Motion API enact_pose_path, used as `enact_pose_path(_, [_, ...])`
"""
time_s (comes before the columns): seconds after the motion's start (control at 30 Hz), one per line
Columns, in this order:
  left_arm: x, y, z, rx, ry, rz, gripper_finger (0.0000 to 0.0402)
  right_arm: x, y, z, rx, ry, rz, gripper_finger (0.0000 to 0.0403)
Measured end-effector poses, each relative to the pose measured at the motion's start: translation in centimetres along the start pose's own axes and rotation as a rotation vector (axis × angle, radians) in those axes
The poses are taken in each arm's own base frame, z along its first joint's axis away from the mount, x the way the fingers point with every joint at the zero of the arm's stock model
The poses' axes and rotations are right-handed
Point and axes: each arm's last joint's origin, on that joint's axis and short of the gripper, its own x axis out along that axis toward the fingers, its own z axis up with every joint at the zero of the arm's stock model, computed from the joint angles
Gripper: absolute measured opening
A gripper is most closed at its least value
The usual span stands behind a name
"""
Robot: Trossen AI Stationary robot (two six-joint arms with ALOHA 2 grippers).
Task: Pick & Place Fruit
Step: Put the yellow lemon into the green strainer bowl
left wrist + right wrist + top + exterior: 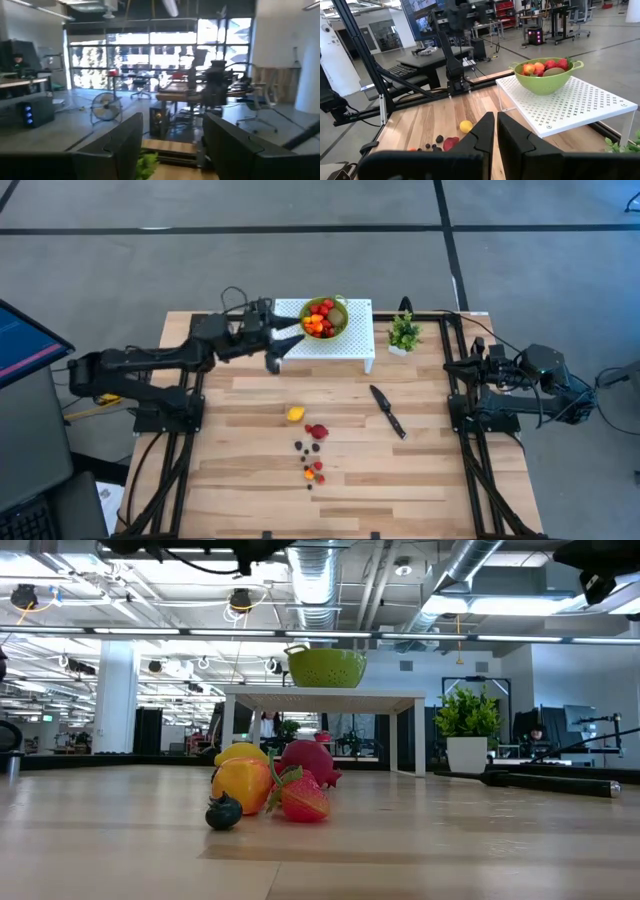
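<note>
Two arms in high view: left gripper (293,337) reached out level w/ fingers apart, tips just short of green bowl (324,317) of fruit (320,320) on white stand (350,345). More loose fruit (312,448) lay mid-table, well below those tips. Right gripper (496,131) waited at table edge, fingers together. Low view hid bowl contents; knife (387,411) wholly in frame there.

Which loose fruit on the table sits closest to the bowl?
The yellow fruit, alone at the far end of the scatter, nearest the green bowl; the red and dark ones lie in front of it.
</note>
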Motion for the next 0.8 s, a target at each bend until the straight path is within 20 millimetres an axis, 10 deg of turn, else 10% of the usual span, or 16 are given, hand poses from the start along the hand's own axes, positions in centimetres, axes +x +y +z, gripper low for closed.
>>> enact_pose_path(0.8, [-6.8,-3.2,-0.1,-0.124,-0.070,-0.149,0.0200,0.0,0.0,0.0,0.000,0.000,0.000,0.0017])
